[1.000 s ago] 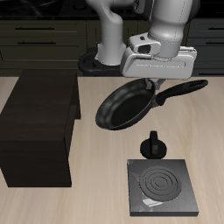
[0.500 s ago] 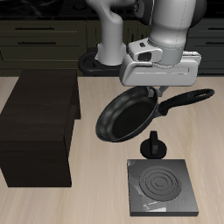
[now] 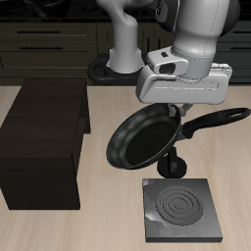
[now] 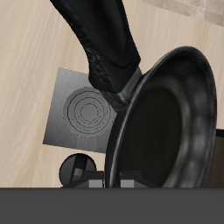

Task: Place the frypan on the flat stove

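Gripper [image 3: 179, 106] clamping the pan [image 3: 143, 137] by its rim, holding it tilted in midair, hanging just behind the stove [image 3: 182, 210], needing to come forward toward the table's front and down.

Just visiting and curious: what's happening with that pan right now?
Pincer shut on frypan rim. Pan airborne, tilted, short of flat stove. Small black knob beneath it.
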